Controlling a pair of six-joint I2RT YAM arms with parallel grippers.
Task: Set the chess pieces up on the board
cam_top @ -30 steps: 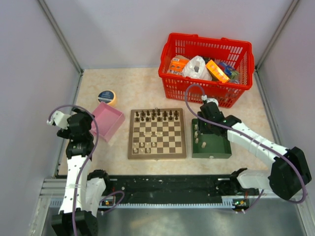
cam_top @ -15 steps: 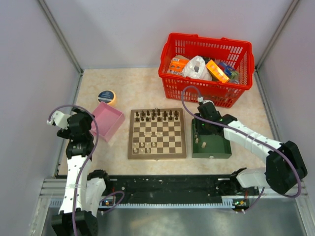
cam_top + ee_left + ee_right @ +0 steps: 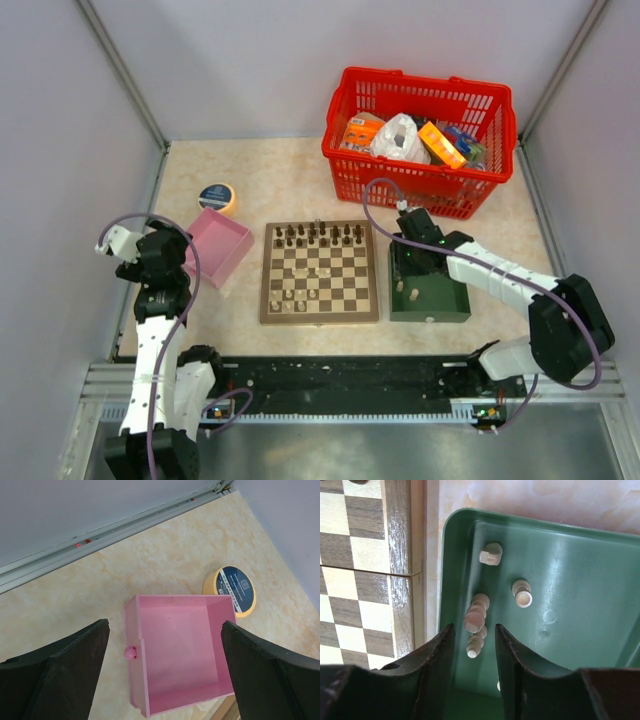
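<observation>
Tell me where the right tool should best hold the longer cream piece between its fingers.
Probably its slim middle, from above, one finger on each long side. The piece seems to stand upright in the tray, between the fingers of the open right tool, close to the wall.

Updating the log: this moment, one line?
right gripper: jaws open astride cream piece in green tray | left gripper: open, facing pink box

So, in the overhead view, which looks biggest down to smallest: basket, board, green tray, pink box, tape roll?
1. basket
2. board
3. green tray
4. pink box
5. tape roll
</observation>
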